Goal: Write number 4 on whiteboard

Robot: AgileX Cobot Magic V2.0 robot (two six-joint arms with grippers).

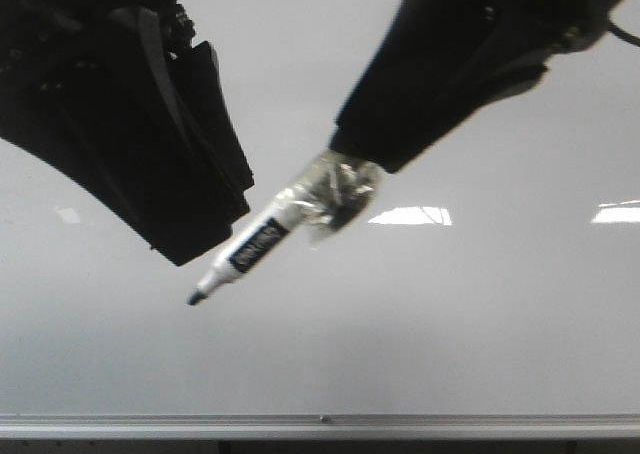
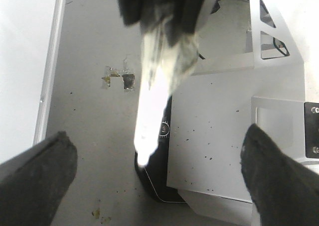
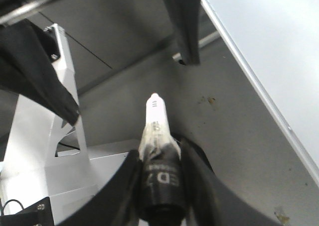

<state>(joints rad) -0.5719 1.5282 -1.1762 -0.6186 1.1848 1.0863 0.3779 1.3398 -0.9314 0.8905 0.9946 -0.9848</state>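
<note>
The whiteboard [image 1: 450,314] fills the front view, with its silver rail [image 1: 320,426] along the lower edge. I see no number 4 strokes on it, only bright light reflections. My right gripper [image 1: 352,169] is shut on a white marker [image 1: 255,249] with a black label and clear tape round its rear; its dark tip [image 1: 195,297] points down-left in front of the board. In the right wrist view the gripper [image 3: 162,159] clamps the marker [image 3: 155,116]. My left gripper [image 2: 157,141] is open and empty, its fingers [image 2: 37,171] wide apart either side of the marker [image 2: 149,111] without touching it.
My left arm [image 1: 120,124] is a big black mass at the upper left of the board. The wrist views show grey floor with tape scraps [image 2: 119,79], a white metal stand [image 2: 214,136], a black device [image 2: 157,178] and the board's edge [image 3: 269,42].
</note>
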